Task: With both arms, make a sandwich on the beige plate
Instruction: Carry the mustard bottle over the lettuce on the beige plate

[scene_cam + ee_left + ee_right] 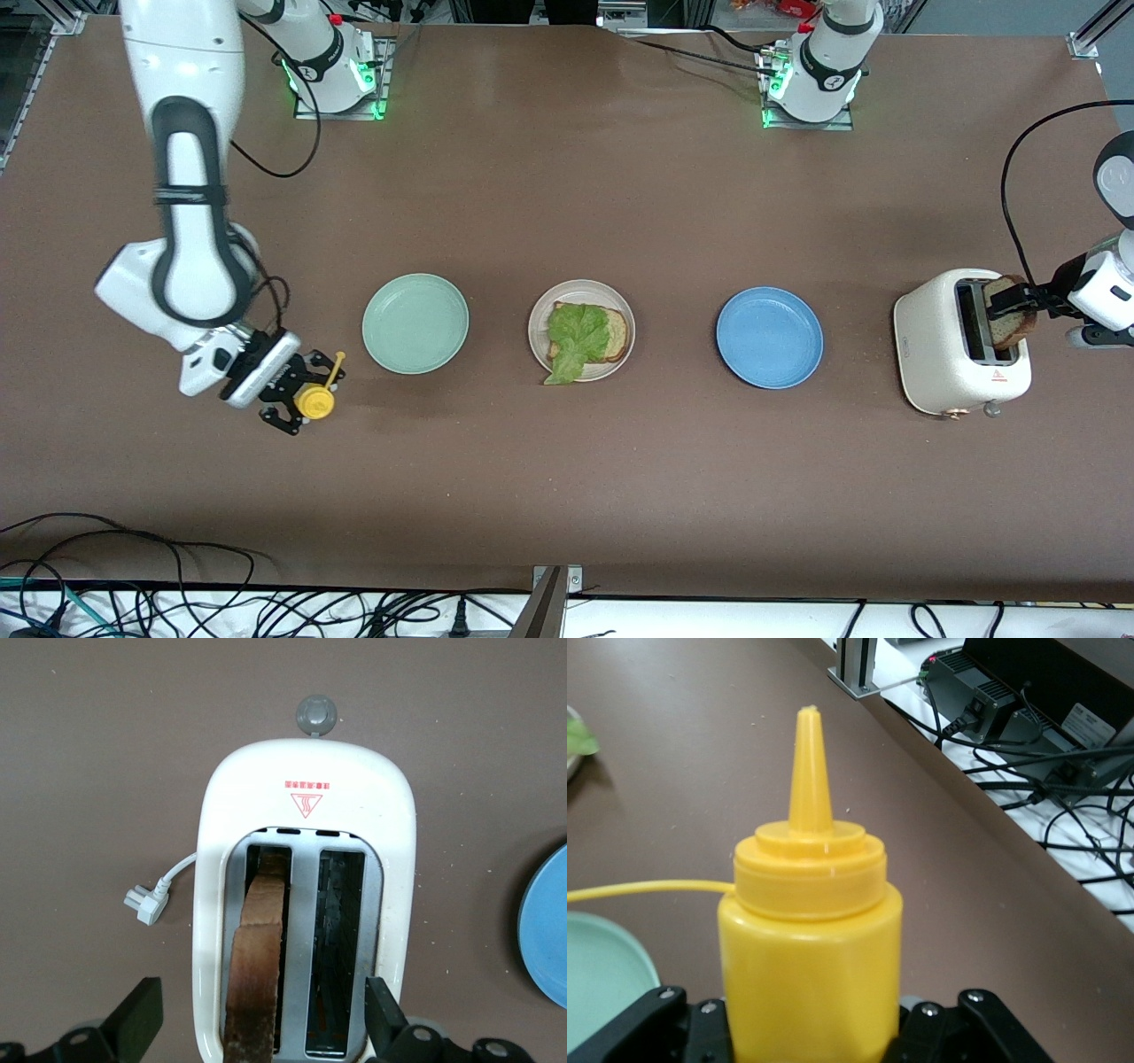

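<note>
Your right gripper (301, 400) pinches a yellow squeeze bottle (808, 966) near the mint-green plate (415, 322); its nozzle points up. Your left gripper (257, 1023) has its fingers (137, 1014) spread wide around a toast slice (257, 979) standing on edge in 1 slot of the white toaster (957, 354). The left wrist view shows the toaster's red triangle mark, its writing unreadable. On the beige plate (542, 312), 1 bread slice (613, 335) carries a lettuce leaf (574, 337) overhanging the rim toward the front camera.

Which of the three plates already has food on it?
The beige plate in the middle of the row. It holds a bread slice with a lettuce leaf on top, while the mint-green plate and the blue plate hold nothing.
</note>
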### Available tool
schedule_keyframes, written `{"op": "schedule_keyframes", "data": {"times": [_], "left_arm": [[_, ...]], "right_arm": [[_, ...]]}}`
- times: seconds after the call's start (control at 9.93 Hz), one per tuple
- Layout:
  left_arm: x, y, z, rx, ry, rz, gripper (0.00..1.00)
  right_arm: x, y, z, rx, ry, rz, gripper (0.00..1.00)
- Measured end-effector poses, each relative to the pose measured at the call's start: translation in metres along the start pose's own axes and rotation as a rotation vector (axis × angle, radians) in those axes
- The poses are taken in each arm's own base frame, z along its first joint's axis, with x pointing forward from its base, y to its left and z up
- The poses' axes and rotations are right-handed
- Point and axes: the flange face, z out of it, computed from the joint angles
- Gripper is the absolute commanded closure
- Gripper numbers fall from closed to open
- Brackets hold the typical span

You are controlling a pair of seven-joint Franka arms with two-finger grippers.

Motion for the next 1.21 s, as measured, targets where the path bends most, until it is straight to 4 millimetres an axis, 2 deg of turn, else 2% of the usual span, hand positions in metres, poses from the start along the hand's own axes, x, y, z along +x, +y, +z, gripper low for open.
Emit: {"op": "schedule_keyframes", "data": {"times": [0.2,0.4,0.7,1.01,1.21], "left_arm": [[0.000,0.000,0.000,0.000,0.000,0.000,0.00],[0.000,0.000,0.000,0.000,-0.001,0.000,0.00],[0.000,0.000,0.000,0.000,-0.001,0.000,0.00],[0.000,0.000,0.000,0.000,-0.001,0.000,0.00],[0.000,0.000,0.000,0.000,-0.001,0.000,0.00]], "right_arm": [[0.050,-0.031,0.013,-0.059,-0.136,-0.007,1.00],[0.088,-0.069,0.031,-0.100,-0.249,-0.017,1.00],[0.128,-0.118,0.054,-0.187,-0.403,-0.094,1.00],[0.152,-0.167,0.073,-0.250,-0.609,-0.185,1.00],[0.189,-0.210,0.074,-0.337,-0.766,-0.209,1.00]]}}
